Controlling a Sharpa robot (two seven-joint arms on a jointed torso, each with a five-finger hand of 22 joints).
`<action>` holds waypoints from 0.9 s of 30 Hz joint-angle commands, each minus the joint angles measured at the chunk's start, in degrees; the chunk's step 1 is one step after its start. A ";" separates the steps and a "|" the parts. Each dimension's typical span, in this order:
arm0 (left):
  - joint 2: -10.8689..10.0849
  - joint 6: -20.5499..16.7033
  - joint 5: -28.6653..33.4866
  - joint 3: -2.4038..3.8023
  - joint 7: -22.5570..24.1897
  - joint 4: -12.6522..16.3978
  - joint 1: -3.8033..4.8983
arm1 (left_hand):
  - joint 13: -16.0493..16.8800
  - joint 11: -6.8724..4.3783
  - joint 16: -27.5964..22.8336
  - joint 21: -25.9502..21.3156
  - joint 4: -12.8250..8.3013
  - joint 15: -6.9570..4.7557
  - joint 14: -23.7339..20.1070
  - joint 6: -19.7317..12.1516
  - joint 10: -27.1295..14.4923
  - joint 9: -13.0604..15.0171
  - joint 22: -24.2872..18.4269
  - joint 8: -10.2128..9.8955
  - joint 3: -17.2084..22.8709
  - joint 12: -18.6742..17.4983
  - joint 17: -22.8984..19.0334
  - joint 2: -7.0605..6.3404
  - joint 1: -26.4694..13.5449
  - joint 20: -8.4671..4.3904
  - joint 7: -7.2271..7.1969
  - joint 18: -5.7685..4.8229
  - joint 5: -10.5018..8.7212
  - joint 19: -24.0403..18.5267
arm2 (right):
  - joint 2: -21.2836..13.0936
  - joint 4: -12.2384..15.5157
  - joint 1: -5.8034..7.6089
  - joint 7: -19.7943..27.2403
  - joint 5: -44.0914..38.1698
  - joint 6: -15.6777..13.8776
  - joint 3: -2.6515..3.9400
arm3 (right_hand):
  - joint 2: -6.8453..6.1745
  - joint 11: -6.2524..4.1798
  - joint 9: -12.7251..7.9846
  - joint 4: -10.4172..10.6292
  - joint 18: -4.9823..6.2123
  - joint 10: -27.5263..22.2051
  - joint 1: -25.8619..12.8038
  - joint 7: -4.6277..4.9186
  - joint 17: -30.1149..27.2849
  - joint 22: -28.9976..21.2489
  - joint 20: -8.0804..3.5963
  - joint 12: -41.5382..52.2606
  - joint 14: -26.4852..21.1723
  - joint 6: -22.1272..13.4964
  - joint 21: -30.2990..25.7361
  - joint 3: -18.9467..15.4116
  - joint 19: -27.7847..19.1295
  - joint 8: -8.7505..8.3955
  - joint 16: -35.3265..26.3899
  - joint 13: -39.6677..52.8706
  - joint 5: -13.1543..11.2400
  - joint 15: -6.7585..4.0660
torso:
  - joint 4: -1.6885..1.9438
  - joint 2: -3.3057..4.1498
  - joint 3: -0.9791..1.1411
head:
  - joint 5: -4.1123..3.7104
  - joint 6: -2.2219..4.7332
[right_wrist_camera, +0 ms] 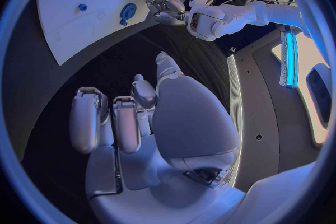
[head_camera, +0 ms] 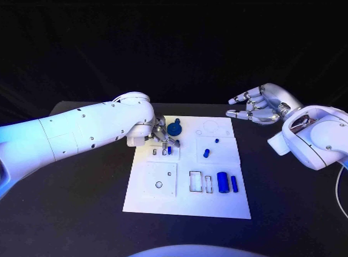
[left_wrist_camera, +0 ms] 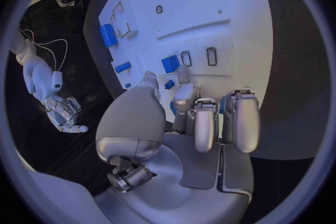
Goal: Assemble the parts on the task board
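The left hand [head_camera: 161,135] hung over the upper left part of the board [head_camera: 151,201], just left of frame centre, fingertips down among small blue parts [head_camera: 206,153]; whether it pinched one I could not tell. The right hand [head_camera: 256,105] hovered at upper right, off the board, fingers loosely curled and apart, holding nothing. The parts looked like light, stiff, smooth plastic, probably best pinched across the sides, as they could slip or roll.

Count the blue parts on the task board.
7: a round part near the far edge, two parts by the left hand, two small parts right of it, two long parts nearest the robot. The hand may hide others.
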 commanded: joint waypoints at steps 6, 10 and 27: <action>0.59 2.46 0.61 -0.02 -3.91 -0.59 -0.02 | 0.16 -0.32 0.17 0.46 0.01 -0.24 6.02 -0.71 0.07 0.54 5.98 0.59 0.78 0.39 15.08 0.06 1.24 -0.02 -0.02 -0.85 -0.09 2.75 | 0.11 -0.05 -0.02 -0.15 -0.24 0.92 -0.03 | 0.42 -0.47 -0.08 -0.45 0.10 0.11 0.01 -0.13 7.60 -0.07 -0.56 -0.19 4.30 0.39 -0.27 -0.05 -0.05 -0.12 -0.21 -0.05 0.33 -0.28 | 0.02 -0.01 0.07 | -0.01 -0.24; 0.83 2.84 0.60 -0.04 -3.95 -0.80 -0.08 | 0.08 -0.32 0.17 0.48 -0.02 -0.23 6.02 -0.88 0.01 0.90 6.03 0.87 1.22 0.33 15.08 0.46 1.67 0.00 -0.03 -0.85 -0.09 2.75 | 0.13 -0.13 -0.02 -0.14 -0.24 0.85 -0.04 | 0.42 -0.47 -0.08 -0.45 0.13 0.06 0.01 -0.13 7.55 -0.21 -0.56 -0.30 4.29 0.40 -0.34 -0.06 -0.11 -0.12 -0.25 -0.14 0.39 -0.28 | 0.02 -0.03 0.08 | 0.04 -0.34; 0.91 3.73 0.58 -0.04 -4.05 -0.88 -0.20 | -0.17 -0.32 0.17 0.43 -0.27 -0.21 6.02 -1.41 -0.17 1.81 5.99 1.45 2.17 0.08 15.08 1.36 3.44 0.04 -0.04 -0.83 -0.09 2.67 | 0.28 -0.37 -0.04 -0.19 -0.23 1.00 -0.16 | 0.43 -0.47 -0.07 -0.44 0.13 0.08 -0.03 -0.14 7.55 -0.24 -0.56 -0.26 4.29 0.43 -0.36 -0.09 -0.12 -0.11 -0.25 -0.12 0.49 -0.29 | 0.01 0.08 0.09 | -0.09 -0.47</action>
